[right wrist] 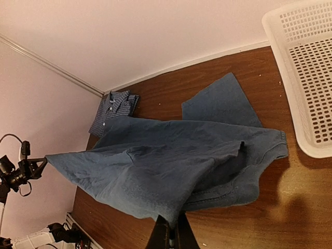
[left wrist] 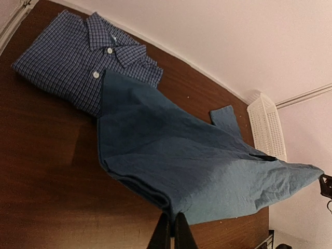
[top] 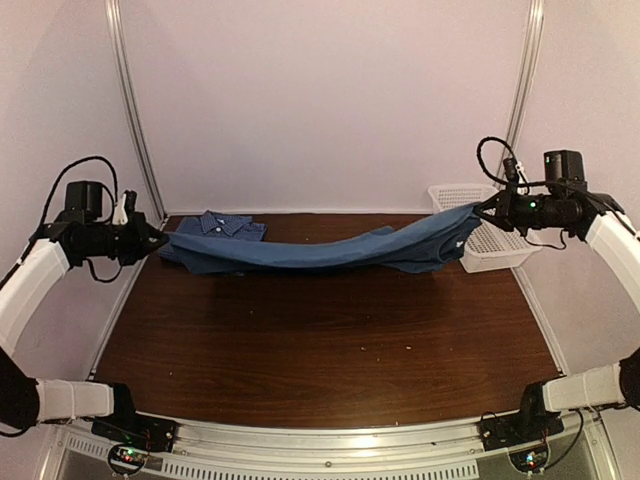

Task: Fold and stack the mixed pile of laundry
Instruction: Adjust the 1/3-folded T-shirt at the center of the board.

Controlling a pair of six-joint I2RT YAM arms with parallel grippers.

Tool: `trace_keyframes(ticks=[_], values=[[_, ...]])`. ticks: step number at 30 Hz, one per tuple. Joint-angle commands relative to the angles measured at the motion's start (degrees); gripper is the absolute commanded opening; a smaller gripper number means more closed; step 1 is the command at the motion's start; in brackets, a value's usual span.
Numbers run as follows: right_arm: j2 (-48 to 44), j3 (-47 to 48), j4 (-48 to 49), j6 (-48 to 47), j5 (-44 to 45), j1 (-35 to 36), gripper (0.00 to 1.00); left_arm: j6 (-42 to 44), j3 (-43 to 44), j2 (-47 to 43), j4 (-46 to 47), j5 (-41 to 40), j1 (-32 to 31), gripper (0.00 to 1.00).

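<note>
I had both arms raised over the back of the table [top: 330, 340], with the teal t-shirt [top: 320, 252] strung between them. The left gripper [top: 160, 240] was pinched tight on one end of the t-shirt at the table's left side. On its wrist camera the two fingers [left wrist: 162, 238] met with no gap and the cloth's edge was caught at their tips. The right gripper [top: 483, 208] was clamped the same way on the opposite end, up near the right edge, and its own fingers [right wrist: 158, 236] pressed together with the fabric gathered between them. The t-shirt hung in a shallow sag from one grip to the other, lowest toward the middle. Whether that low part touched the wood I could not tell from above. One sleeve reached toward the back wall and lay flat on the table. The checked shirt [top: 225, 225] lay folded at the back left corner, collar and buttons facing up, and the left end of the t-shirt crossed over its near corner — the left wrist camera showed that overlap plainly. The white basket [top: 500, 262] stood at the back right, just beside the end held by the right gripper.
</note>
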Motion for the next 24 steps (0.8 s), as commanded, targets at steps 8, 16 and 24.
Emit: trace_keyframes(ticks=[8, 16, 24], values=[[-20.7, -38.3, 2.6, 8.1, 1.5, 0.1, 0.00, -2.5, -28.4, -16.2, -9.5, -3.8, -0.1, 0.00], [-25.6, -49.7, 2.1, 11.6, 6.7, 0.1, 0.00, -8.0, -32.7, -13.9, -15.1, -10.5, -0.4, 0.00], [-30.6, -54.4, -1.7, 13.8, 7.4, 0.2, 0.00, -10.6, -33.7, -15.9, -19.6, -12.6, -0.5, 0.00]])
